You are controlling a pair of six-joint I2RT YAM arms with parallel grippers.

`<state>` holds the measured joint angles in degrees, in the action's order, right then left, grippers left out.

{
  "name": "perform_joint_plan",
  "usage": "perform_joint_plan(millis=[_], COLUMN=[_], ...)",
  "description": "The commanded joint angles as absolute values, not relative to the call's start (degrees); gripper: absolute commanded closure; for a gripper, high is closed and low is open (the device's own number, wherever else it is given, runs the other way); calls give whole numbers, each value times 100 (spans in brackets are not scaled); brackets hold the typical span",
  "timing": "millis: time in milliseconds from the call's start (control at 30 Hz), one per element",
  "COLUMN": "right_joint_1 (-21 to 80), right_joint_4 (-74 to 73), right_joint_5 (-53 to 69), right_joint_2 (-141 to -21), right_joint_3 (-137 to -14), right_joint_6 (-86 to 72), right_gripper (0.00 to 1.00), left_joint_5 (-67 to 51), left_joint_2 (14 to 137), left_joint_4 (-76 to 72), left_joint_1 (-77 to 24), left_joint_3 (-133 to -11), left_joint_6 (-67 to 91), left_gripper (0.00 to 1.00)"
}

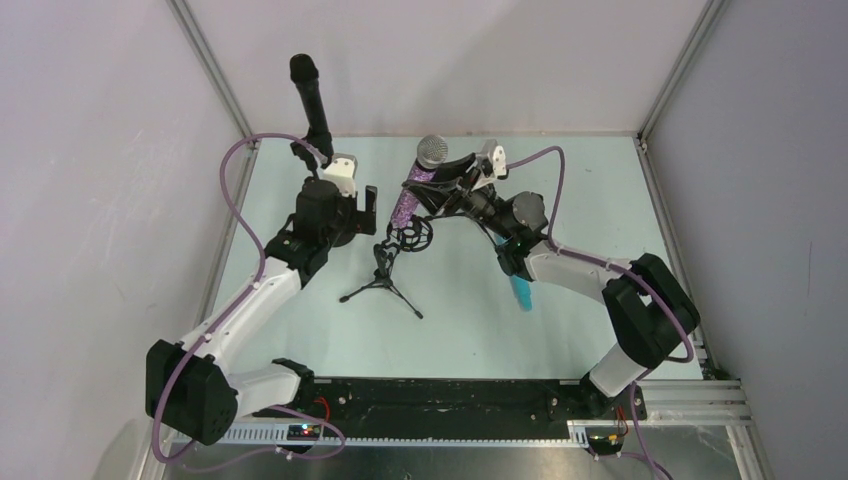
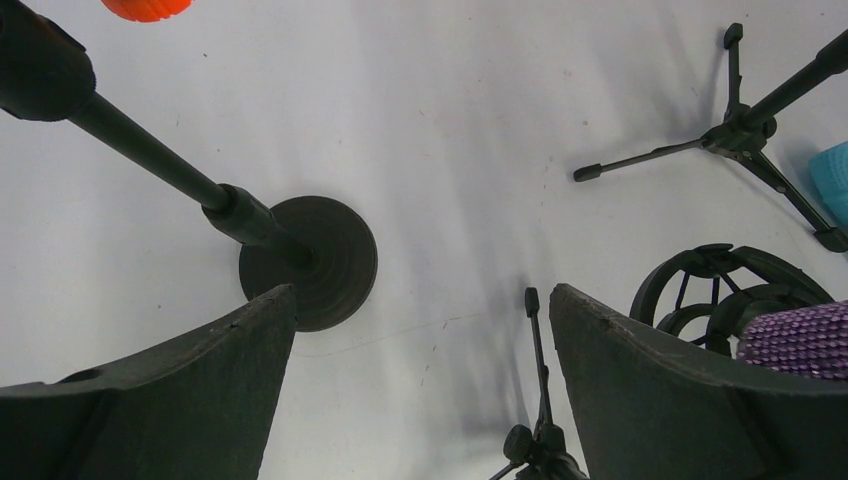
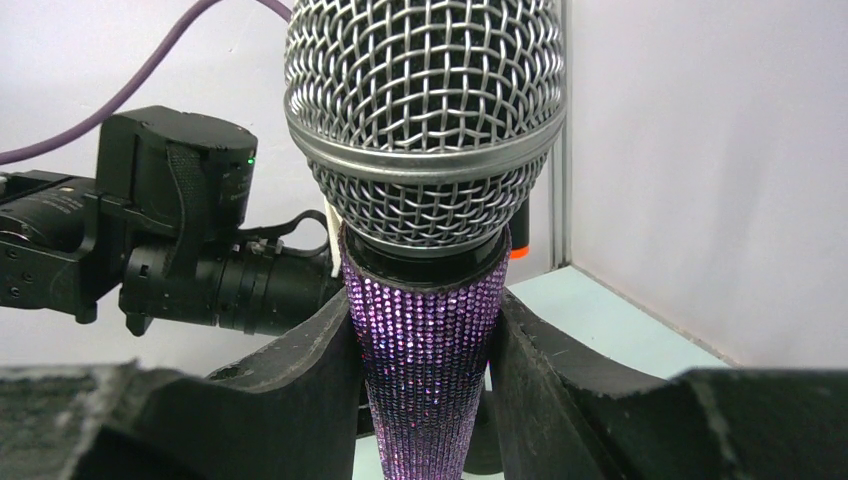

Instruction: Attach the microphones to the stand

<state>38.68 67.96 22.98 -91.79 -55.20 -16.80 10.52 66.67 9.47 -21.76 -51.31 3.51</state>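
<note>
My right gripper (image 1: 447, 186) is shut on the glittery purple microphone (image 3: 430, 350) just below its silver mesh head (image 3: 425, 120). The microphone is tilted, and its lower end hangs right at the black ring cradle (image 1: 410, 238) of a small tripod stand (image 1: 381, 287). The black microphone (image 1: 310, 98) sits upright on a round-base stand (image 2: 310, 262) at the back left, its orange end ring (image 2: 146, 8) showing. My left gripper (image 2: 422, 300) hangs open and empty between those two stands. The light blue microphone (image 1: 521, 292) lies on the table, partly hidden under my right arm.
A second tripod stand (image 2: 745, 130) stands beside the light blue microphone (image 2: 834, 178) in the left wrist view. Grey walls with metal corner posts close in the table on three sides. A purple cable (image 1: 235, 190) loops off each arm.
</note>
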Motion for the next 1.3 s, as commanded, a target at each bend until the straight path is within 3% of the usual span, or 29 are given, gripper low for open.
perform_joint_plan(millis=[0, 1267], right_joint_1=[3875, 3651], right_joint_4=[7417, 7813], right_joint_5=[2171, 1719], right_joint_2=[-9153, -8676], right_joint_3=[-5602, -4436], right_joint_6=[-1542, -1823], right_gripper=[100, 100], left_joint_5=[1150, 1014], left_joint_2=[6546, 6646], left_joint_4=[709, 686], left_joint_1=[-2138, -2136], left_joint_3=[-5046, -5036], left_joint_6=[310, 312], left_gripper=[0, 0])
